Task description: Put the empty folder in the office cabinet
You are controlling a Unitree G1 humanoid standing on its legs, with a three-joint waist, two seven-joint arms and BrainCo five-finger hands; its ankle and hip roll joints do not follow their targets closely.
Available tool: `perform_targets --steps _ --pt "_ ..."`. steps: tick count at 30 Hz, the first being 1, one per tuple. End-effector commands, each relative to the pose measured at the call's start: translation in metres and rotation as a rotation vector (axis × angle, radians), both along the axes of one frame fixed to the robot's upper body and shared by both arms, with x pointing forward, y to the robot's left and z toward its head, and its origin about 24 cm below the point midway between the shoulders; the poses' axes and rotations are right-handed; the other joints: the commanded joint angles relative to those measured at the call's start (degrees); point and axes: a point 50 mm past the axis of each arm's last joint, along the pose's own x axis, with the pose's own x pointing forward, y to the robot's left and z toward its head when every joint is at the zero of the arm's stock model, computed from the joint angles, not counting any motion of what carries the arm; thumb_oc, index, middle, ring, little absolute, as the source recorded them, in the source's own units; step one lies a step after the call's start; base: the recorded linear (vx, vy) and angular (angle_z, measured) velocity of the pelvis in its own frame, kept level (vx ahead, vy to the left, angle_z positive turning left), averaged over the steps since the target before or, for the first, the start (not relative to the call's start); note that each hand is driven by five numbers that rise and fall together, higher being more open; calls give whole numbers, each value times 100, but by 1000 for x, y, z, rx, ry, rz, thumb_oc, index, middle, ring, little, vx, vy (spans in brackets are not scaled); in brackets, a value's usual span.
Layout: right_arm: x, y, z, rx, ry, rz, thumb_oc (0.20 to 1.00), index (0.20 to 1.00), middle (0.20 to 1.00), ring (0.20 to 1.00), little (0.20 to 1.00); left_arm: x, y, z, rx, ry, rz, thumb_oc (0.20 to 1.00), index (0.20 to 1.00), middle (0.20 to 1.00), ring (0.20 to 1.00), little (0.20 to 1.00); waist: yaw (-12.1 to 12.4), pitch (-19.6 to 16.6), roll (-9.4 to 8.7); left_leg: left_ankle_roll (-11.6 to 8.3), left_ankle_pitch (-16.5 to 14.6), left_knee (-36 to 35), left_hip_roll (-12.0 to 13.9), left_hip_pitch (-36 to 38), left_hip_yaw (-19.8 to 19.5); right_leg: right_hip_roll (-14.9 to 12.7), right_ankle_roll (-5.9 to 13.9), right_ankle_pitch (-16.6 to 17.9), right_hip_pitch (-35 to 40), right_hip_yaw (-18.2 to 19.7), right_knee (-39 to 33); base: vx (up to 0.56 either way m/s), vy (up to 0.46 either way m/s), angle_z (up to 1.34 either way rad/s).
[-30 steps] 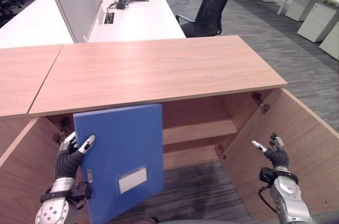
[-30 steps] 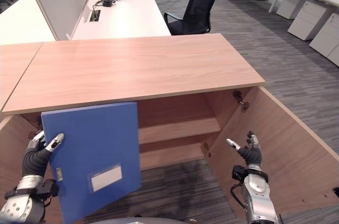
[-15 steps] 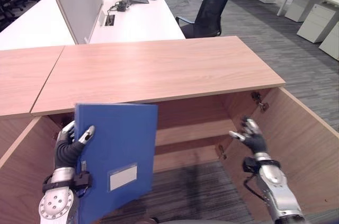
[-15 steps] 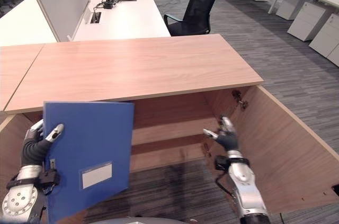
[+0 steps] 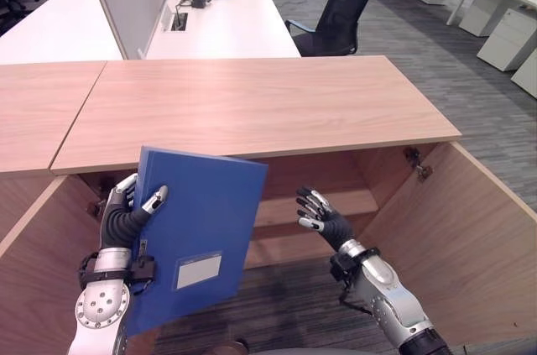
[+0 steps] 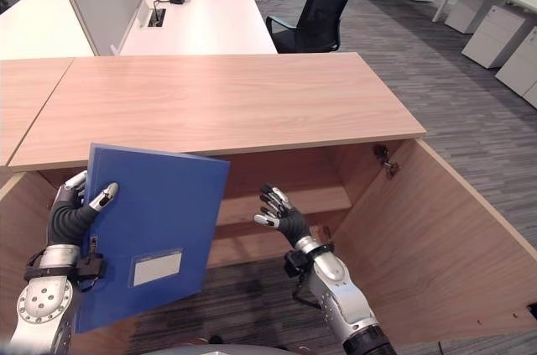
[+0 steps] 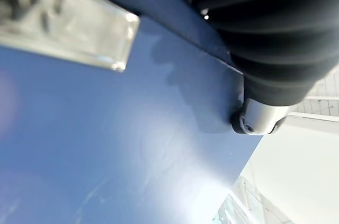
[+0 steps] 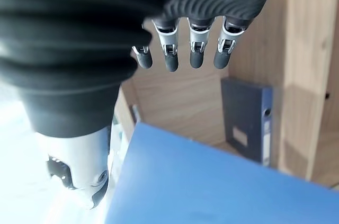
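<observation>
The blue folder [image 5: 197,237] with a clear label pocket [image 6: 157,266] is held upright and slightly tilted in front of the open wooden cabinet's [image 5: 252,107] left half. My left hand [image 5: 126,219] is shut on the folder's left edge, thumb on the front cover; its wrist view shows that cover [image 7: 106,128] from very close. My right hand [image 5: 321,216] hovers open just right of the folder, fingers spread, in front of the inner shelf [image 5: 336,204]. From its wrist, its straight fingers [image 8: 193,49] point into the cabinet above the folder's edge [image 8: 212,181].
Both cabinet doors stand open: the right door [image 5: 474,246] swings far out, the left door [image 5: 29,279] is beside my left arm. A dark blue binder [image 8: 249,121] stands inside the cabinet. Behind are a white desk [image 5: 226,23], a black chair [image 5: 331,19] and white pedestals [image 5: 508,32].
My right hand has swung left from the right door to just beside the folder. My left hand has lifted the folder higher and tilted it. The view has shifted slightly.
</observation>
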Motion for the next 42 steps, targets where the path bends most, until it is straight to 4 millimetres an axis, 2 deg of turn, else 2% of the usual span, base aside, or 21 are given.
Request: perform_targets --steps 1,11,19,24,31,36,37,38,40,41,42 --pt "14 23 25 122 -87 56 1000 1000 1000 1000 1000 3 -18 59 62 -321 -105 200 200 200 200 200 84 -72 -307 -1 -132 -312 -158 58 -125 -38 541 996 991 -100 -1313 0 0 0" --pt "15 42 26 159 -69 119 1000 1000 1000 1000 1000 11 -40 70 -3 -377 -238 200 200 200 200 200 90 -78 -342 -8 -123 -306 -140 51 -129 -31 541 988 969 -90 -1281 0 0 0" --pt "17 44 23 154 -51 115 1000 1000 1000 1000 1000 11 -52 79 -50 -411 -337 200 200 200 200 200 101 -78 -350 -9 -125 -314 -146 62 -138 -35 552 987 962 -86 -1274 0 0 0" --pt "18 46 24 142 -56 133 1000 1000 1000 1000 1000 12 -60 77 -143 -394 -413 200 200 200 200 200 103 -84 -351 -7 -124 -310 -143 59 -134 -37 548 991 963 -97 -1270 0 0 0" --pt "25 59 34 157 -90 193 1000 1000 1000 1000 1000 15 -77 70 -263 -336 -557 200 200 200 200 200 114 -62 -357 -2 -121 -297 -136 65 -132 -38 541 992 955 -84 -1253 0 0 0" --pt "25 59 34 157 -90 193 1000 1000 1000 1000 1000 15 -77 70 -263 -336 -558 200 200 200 200 200 115 -58 -357 -2 -121 -297 -136 66 -131 -37 541 992 956 -84 -1253 0 0 0" --pt "24 74 33 173 -68 254 1000 1000 1000 1000 1000 18 -91 69 -368 -313 -658 200 200 200 200 200 138 -63 -363 -5 -107 -291 -133 63 -141 -30 534 993 960 -85 -1247 0 0 0" --pt "25 77 35 184 -67 269 931 931 931 931 931 19 -94 69 -386 -308 -685 200 200 200 200 200 148 -40 -366 -7 -107 -290 -129 63 -138 -28 532 991 959 -85 -1243 0 0 0" --pt "25 77 35 184 -67 269 931 931 931 931 931 19 -94 69 -386 -308 -685 200 200 200 200 200 148 -39 -366 -7 -107 -290 -129 63 -138 -28 532 991 959 -85 -1243 0 0 0" --pt "21 92 38 243 -46 339 200 200 200 200 200 22 -110 62 -471 -251 -777 200 200 200 200 200 163 -25 -377 -10 -99 -281 -120 57 -152 -25 517 989 949 -100 -1241 0 0 0" --pt "19 96 38 268 -34 356 200 200 200 200 200 23 -111 60 -476 -243 -785 200 200 200 200 200 168 -14 -378 -10 -98 -279 -119 59 -155 -24 514 985 949 -104 -1235 0 0 0"
